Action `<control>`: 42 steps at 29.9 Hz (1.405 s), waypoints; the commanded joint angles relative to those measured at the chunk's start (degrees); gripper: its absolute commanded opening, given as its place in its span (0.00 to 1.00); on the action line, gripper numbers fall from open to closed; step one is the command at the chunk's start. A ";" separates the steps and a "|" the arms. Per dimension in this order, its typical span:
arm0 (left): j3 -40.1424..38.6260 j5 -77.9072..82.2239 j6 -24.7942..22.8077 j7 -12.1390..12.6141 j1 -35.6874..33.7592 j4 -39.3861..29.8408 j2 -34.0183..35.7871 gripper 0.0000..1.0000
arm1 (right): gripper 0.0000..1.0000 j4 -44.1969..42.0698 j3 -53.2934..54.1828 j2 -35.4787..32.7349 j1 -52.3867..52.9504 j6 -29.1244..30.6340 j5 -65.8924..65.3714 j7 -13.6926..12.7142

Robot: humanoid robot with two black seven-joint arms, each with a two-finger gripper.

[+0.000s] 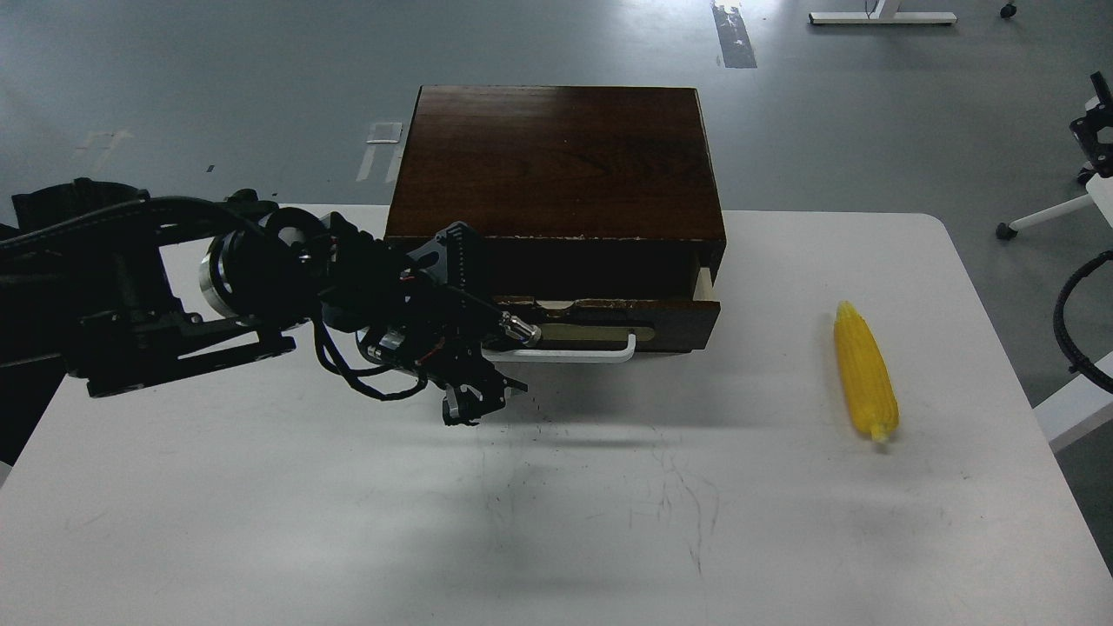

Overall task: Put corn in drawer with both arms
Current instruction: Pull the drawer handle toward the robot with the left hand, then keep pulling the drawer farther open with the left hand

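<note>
The dark brown wooden box (556, 156) stands at the back middle of the white table (556, 530). Its drawer (674, 320) is pulled out a short way, and a pale inner side shows at its right end. My left gripper (483, 356) comes in from the left and is partly open at the left end of the white bar handle (578, 355). The yellow corn (863, 369) lies on the table at the right, pointed end away from me, well apart from the box. My right arm is out of view.
A black cable loop (1071, 322) and a white frame corner (1078, 409) sit just beyond the table's right edge. A wheeled white stand leg (1039, 215) is on the floor at the back right. Dark scuff marks (678, 496) mark the table's middle.
</note>
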 commanded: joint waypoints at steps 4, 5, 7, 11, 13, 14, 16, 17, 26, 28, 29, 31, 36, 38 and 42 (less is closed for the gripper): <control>-0.06 -0.11 -0.55 -0.02 -0.14 0.00 -0.09 0.65 | 1.00 0.00 -0.09 -0.01 -0.09 0.00 0.00 0.00; -0.06 -0.11 -0.81 -0.02 -0.14 0.00 -0.09 0.70 | 1.00 0.00 -0.09 0.00 -0.09 0.00 0.00 0.00; -0.15 -0.11 -1.16 -0.02 -0.14 0.00 0.00 0.71 | 1.00 0.00 -0.09 0.00 -0.09 0.00 0.00 0.00; -0.42 -0.99 -1.16 -0.02 -0.14 0.00 0.79 0.78 | 1.00 0.09 -0.09 0.00 0.00 0.00 0.00 0.00; -0.59 -2.21 -1.16 -0.02 -0.14 0.00 1.14 0.80 | 1.00 0.09 -0.09 -0.09 -0.17 0.00 0.00 0.00; -0.59 -3.09 -1.16 -0.02 -0.14 -0.08 1.23 0.81 | 1.00 0.09 -0.18 -0.09 -0.26 0.00 0.00 -0.08; -0.68 -3.71 -1.16 -0.02 -0.14 -0.17 1.50 0.81 | 1.00 0.09 -0.18 -0.18 -0.26 0.00 0.00 -0.08; -0.68 -3.80 -1.16 -0.02 -0.14 -0.26 1.67 0.81 | 1.00 0.09 -0.18 -0.18 -0.26 0.00 0.00 -0.08; -0.59 -3.89 -1.07 -0.02 0.12 -0.35 0.88 0.76 | 1.00 0.09 -0.18 -0.18 -0.35 0.00 0.00 -0.08; -0.59 -3.89 -0.99 -0.02 0.12 -0.35 0.88 0.74 | 1.00 0.00 -0.18 -0.27 -0.44 0.00 0.00 -0.08; -0.59 -3.89 -1.07 -0.02 0.12 -0.35 0.88 0.73 | 1.00 0.00 -0.18 -0.27 -0.53 0.00 0.00 -0.08; -0.42 -3.89 -0.99 -0.02 0.12 -0.35 0.88 0.68 | 1.00 0.00 -0.18 -0.36 -0.53 0.00 0.00 -0.08; -0.06 -3.80 -1.07 -0.02 0.21 -0.35 0.36 0.51 | 1.00 0.09 -0.27 -0.44 -0.61 0.00 0.00 -0.26; -0.06 -3.80 -1.07 -0.02 0.03 -0.35 0.27 0.47 | 1.00 0.00 -0.27 -0.44 -0.53 0.00 0.00 -0.26; -0.06 -3.63 -1.07 -0.02 -0.32 -0.35 0.09 0.44 | 1.00 0.09 -0.27 -0.44 -0.53 0.00 0.00 -0.17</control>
